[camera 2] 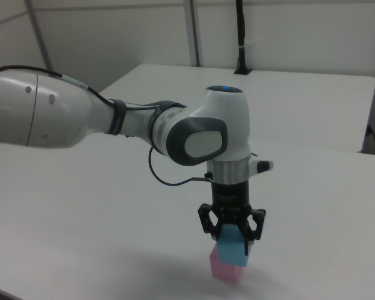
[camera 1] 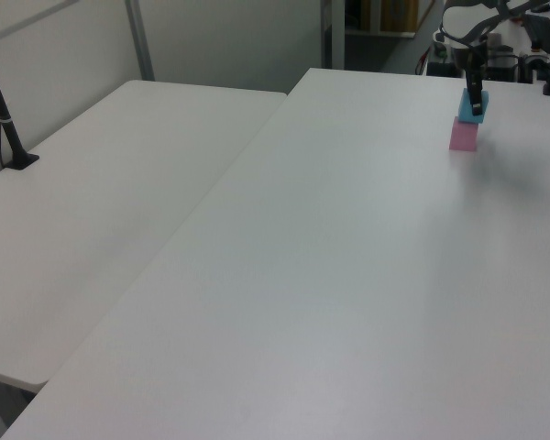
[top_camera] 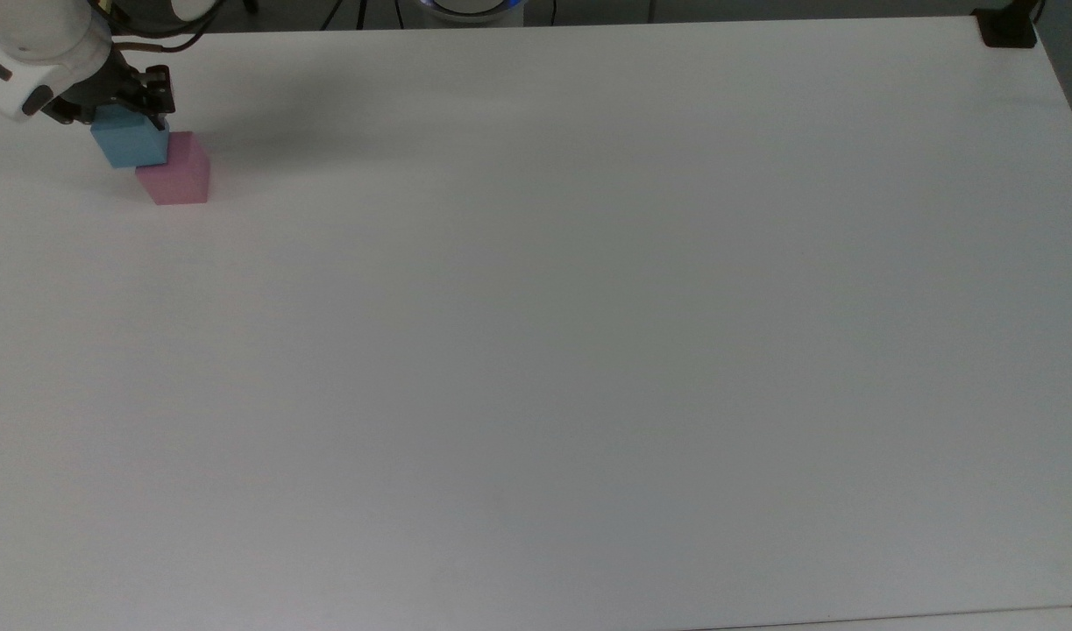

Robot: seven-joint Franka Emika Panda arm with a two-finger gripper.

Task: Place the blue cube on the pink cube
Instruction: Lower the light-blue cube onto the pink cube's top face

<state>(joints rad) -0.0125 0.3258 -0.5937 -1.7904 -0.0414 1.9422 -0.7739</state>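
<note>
Placement step: pincer (camera 2: 232,240) pinching blue cube (camera 2: 232,252), which sits atop pink cube (camera 2: 225,270) w/ slight offset; release should come only once faces are square, then lift straight up

A light-blue cube (camera 2: 232,250) is sitting upright on top of a pastel-pink cube (camera 2: 225,270), which is resting near the table's corner in the top view.

White table (top_camera: 588,350) carries pink cube (top_camera: 178,180) near top view's upper-left corner; black clamp (top_camera: 1007,28) upper-right.
</note>
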